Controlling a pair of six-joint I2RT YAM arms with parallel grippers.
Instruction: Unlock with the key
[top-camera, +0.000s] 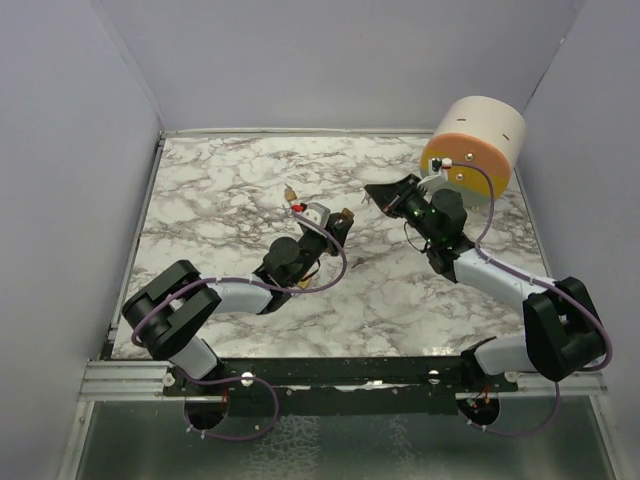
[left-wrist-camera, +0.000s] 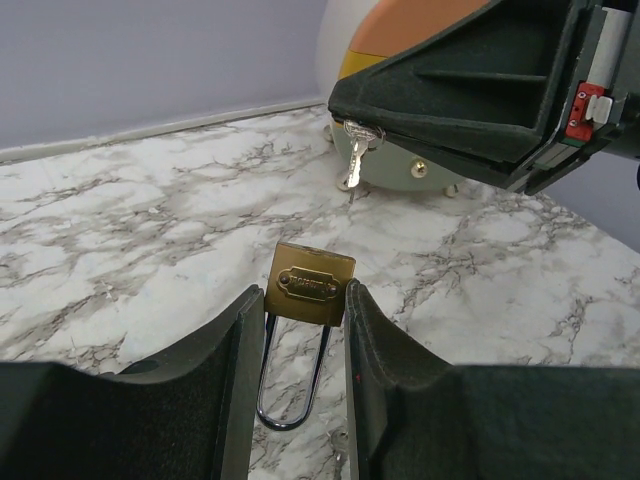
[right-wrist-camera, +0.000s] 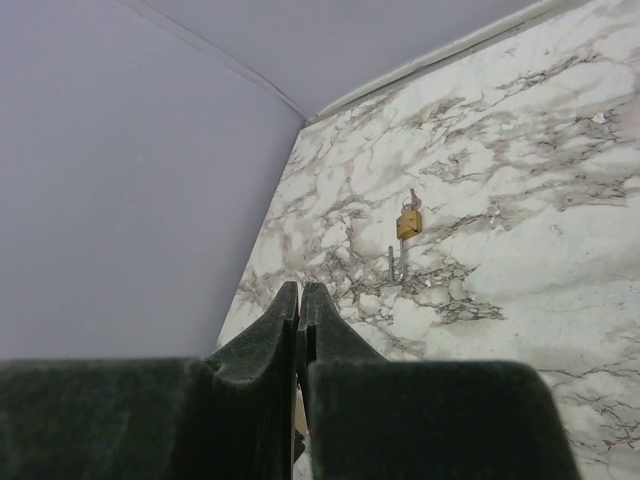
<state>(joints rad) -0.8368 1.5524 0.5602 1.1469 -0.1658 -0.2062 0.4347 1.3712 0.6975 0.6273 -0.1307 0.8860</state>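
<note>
Left pincer (left-wrist-camera: 300, 293) clamps padlock (left-wrist-camera: 313, 283) by its body | right pincer (right-wrist-camera: 300, 292) pinches key (left-wrist-camera: 356, 150) bow | both likely rigid, slick metal; light key may twist, so hold the bow firmly

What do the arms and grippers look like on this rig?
Left arm and right arm: light grey links, bulky black joints, and a purple cable looping along each. Left gripper and right gripper: matte black, wedge-shaped fingers. A small red tab sits on the right gripper's side.
</note>
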